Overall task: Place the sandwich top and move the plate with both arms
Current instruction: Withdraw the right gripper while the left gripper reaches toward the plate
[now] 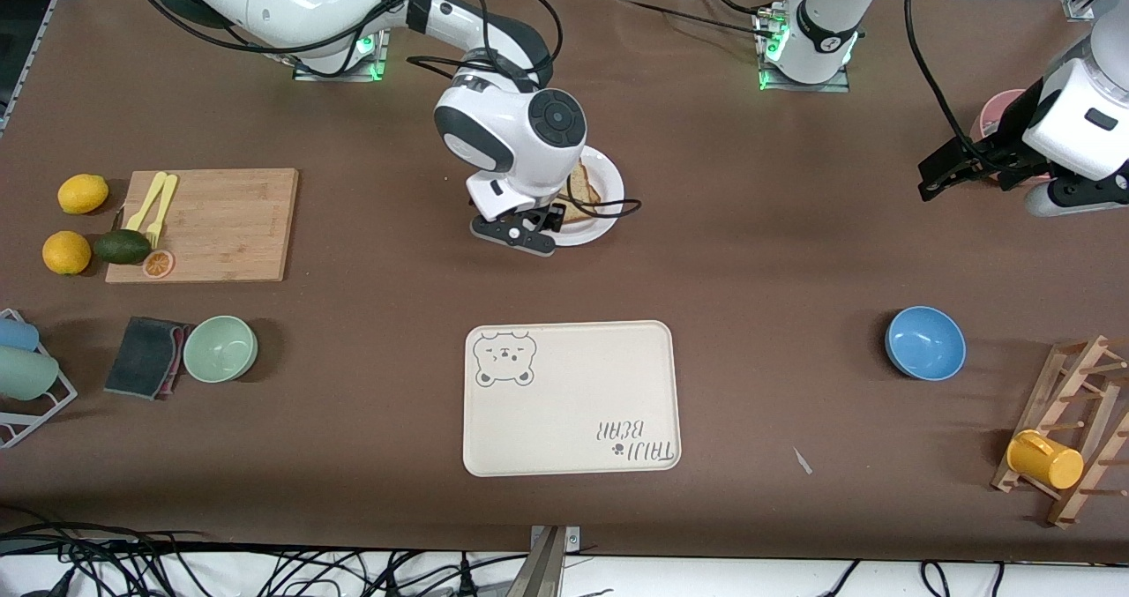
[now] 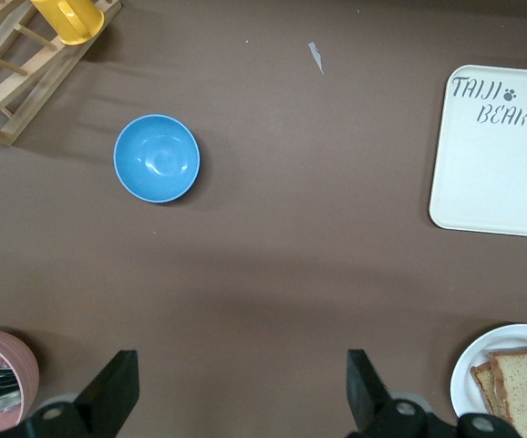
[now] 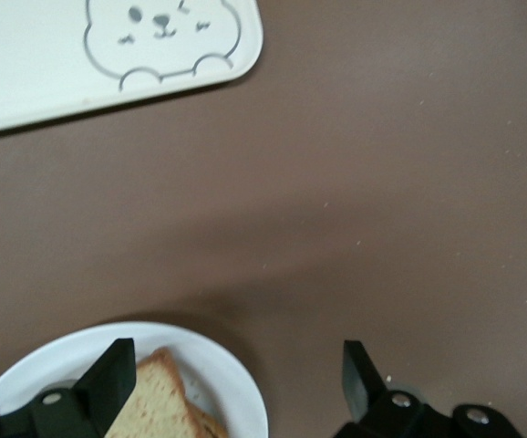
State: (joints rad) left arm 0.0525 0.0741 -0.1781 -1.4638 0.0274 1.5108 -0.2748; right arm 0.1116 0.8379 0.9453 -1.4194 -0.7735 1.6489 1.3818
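closest to the camera lies the cream rectangular tray with a bear drawing (image 1: 571, 397), bare. farther up, the right gripper (image 1: 527, 229) has its two black fingers (image 3: 108, 381) wide open, holding nothing, over the round white plate (image 1: 610, 176). the brown speckled sandwich top (image 1: 582, 193) seems to sit on the stack there, so that part looks done. the left gripper (image 2: 236, 401), fingers open and holding nothing, waits over bare table beside the pink cup (image 2: 4, 370), near the left arm's end.

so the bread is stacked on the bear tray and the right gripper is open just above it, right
Not quite. The bread is stacked on the white plate, not on the bear tray, which holds nothing. The front view and the right wrist view both show this. The right gripper is indeed open just above it, fingers spread.
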